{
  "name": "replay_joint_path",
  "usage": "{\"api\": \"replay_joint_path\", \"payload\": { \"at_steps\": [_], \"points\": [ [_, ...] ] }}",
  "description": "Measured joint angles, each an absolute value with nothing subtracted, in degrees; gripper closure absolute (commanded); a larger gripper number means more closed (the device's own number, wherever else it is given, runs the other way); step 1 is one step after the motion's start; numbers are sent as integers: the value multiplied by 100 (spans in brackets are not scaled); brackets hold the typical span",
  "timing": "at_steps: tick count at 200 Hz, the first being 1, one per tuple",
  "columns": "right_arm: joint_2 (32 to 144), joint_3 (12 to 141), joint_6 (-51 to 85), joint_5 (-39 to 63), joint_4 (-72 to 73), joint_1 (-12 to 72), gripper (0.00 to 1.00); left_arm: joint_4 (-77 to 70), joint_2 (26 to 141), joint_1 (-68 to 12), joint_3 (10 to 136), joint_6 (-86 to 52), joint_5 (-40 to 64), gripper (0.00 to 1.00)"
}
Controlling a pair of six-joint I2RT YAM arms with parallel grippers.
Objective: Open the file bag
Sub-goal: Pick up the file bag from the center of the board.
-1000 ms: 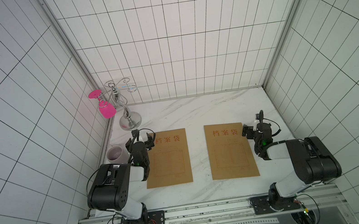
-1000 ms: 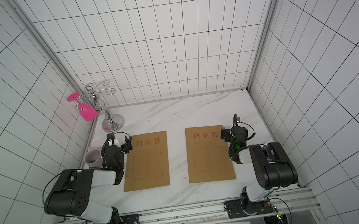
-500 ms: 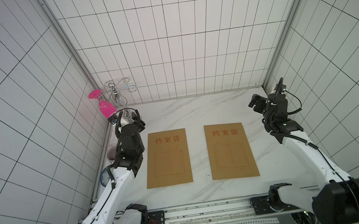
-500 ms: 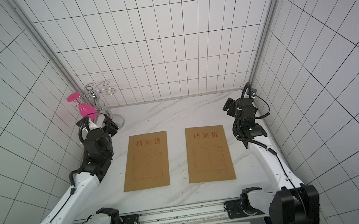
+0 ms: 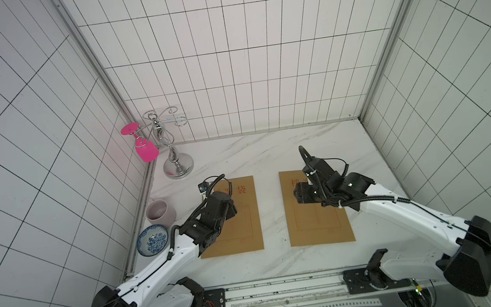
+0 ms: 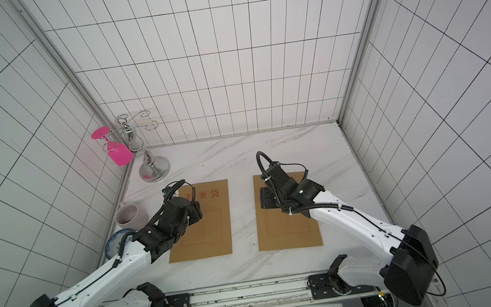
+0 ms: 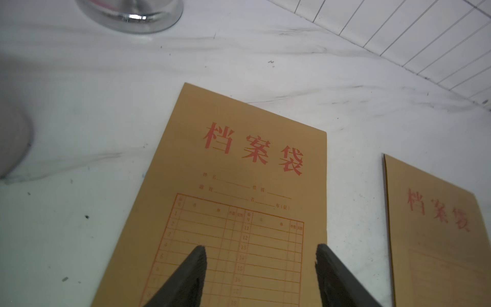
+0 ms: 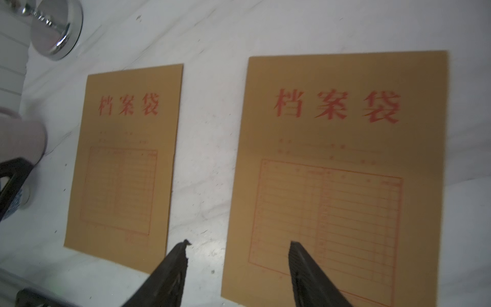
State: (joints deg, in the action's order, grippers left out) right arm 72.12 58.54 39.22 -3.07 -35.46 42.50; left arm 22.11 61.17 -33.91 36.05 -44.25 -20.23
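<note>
Two brown file bags with red print lie flat and closed, side by side on the white marble table. My left gripper (image 5: 231,210) hovers over the printed grid of the left file bag (image 5: 249,235). In the left wrist view, this gripper (image 7: 261,251) is open and holds nothing, with the left file bag (image 7: 239,172) beneath it. My right gripper (image 5: 299,194) hangs over the left edge of the right file bag (image 5: 320,228). In the right wrist view, it (image 8: 237,245) is open and straddles the edge of that bag (image 8: 345,159).
A chrome glass rack (image 5: 173,158) with a pink glass (image 5: 146,150) hanging from it stands at the back left. A mauve mug (image 5: 160,211) and a blue-patterned bowl (image 5: 153,244) sit along the left wall, beside my left arm. Tiled walls close in three sides.
Both arms have unfolded from their tucked pose, risen, then come down forward over the two bags. The bags have not moved.
</note>
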Motion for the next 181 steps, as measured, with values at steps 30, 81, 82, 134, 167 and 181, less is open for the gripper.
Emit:
{"api": "replay_joint_path", "payload": {
  "at_steps": [30, 81, 82, 134, 167, 181],
  "points": [
    [7961, 5850, 4392, 360, -2934, 4731, 40, 2257, 6147, -2613, 3354, -4685, -1601, 69],
    [9192, 5763, 5192, 967, -1730, 5153, 44, 2346, 6766, -1623, 3173, -4757, -867, 100],
    [9198, 5756, 5199, 974, -1717, 5157, 43, 2351, 6779, -1623, 3175, -4735, -862, 100],
    [9207, 5096, 5953, 1000, -982, 5721, 36, 2222, 7424, -1605, 3037, -4858, -698, 100],
    [9207, 4821, 6307, 1072, -696, 5815, 37, 1999, 7301, -1605, 2786, -5004, -696, 100],
    [9220, 4790, 6420, 1114, -554, 5815, 38, 1870, 7216, -1605, 2670, -5068, -650, 100]
  ]
}}
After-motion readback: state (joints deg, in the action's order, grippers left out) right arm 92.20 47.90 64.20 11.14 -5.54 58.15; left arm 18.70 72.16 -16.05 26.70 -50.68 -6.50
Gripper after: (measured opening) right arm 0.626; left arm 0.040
